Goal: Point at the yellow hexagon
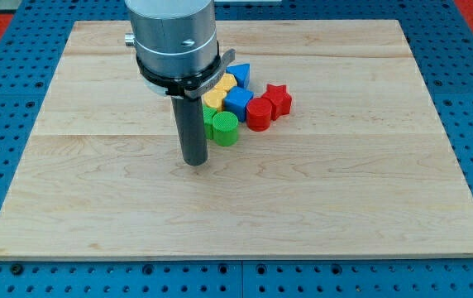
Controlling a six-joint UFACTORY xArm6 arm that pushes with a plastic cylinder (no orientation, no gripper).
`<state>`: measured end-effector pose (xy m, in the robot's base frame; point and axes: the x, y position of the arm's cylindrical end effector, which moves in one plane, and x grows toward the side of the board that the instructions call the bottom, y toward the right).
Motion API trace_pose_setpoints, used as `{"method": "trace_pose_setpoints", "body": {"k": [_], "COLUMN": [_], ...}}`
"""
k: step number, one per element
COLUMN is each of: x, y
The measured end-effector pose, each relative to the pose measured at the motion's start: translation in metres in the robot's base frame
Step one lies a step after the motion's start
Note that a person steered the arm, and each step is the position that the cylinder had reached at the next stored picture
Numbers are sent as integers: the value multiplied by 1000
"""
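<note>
The yellow hexagon point(217, 95) shows only in part: a pale yellow block with a flat top and angled edges, half covered by the grey body of the arm point(175, 37) on its left side. It sits in a tight cluster of blocks a little right of the board's middle, toward the far half. A second yellow block point(226, 81), whose shape I cannot make out, lies just on the near side of it, touching or nearly so.

Around them: a blue triangle point(241, 74) at the far end of the cluster, a blue cube point(238, 101) just right of the yellow hexagon, a red cylinder point(259, 113) and a red star point(278, 98) at the right end, and a green cylinder point(225, 128) at the near end with another green block point(210, 112) pressed against its far-left side, mostly hidden by the rod.

My tip point(194, 162) rests on the wooden board point(344, 190), just near and left of the green cylinder, close to it but apart. It is a single dark rod with nothing that opens or closes, and it touches no block. The yellow hexagon lies beyond the green blocks from the tip.

The cluster stands well clear of every board edge. Wide bare wood lies to the left, to the right and across the whole near half.
</note>
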<state>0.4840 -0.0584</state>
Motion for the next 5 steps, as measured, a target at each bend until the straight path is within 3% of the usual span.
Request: {"method": "trace_pose_setpoints", "body": {"k": [4,5], "x": [-29,-6], "y": [24,25]}}
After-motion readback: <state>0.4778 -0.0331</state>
